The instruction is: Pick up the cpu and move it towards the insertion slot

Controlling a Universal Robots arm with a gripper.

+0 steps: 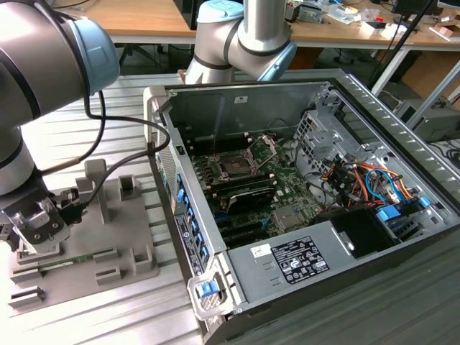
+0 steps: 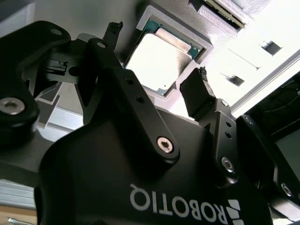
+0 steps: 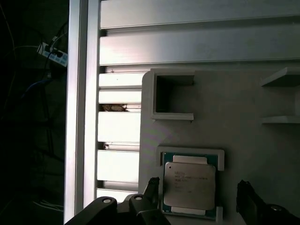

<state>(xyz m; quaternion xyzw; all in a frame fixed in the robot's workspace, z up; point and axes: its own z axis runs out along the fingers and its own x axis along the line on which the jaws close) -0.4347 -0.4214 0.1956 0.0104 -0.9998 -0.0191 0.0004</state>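
Pickup step, grab not yet made: gripper (image 2: 158,52) hangs low over the grey tray (image 3: 234,117), fingers spread wide, one each side of the cpu (image 3: 189,183), not touching afaict. Cpu sits flat in its tray pocket, well apart from the insertion slot (image 1: 236,164) inside the pc case (image 1: 374,129). Next move, I'd say, calls for a level squeeze on opposite edges.

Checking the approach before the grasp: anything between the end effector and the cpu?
Nothing visible. In the first wrist view the cpu lies bare in its pocket of the grey tray, top uncovered. The open end effector straddles it, one finger on each side.
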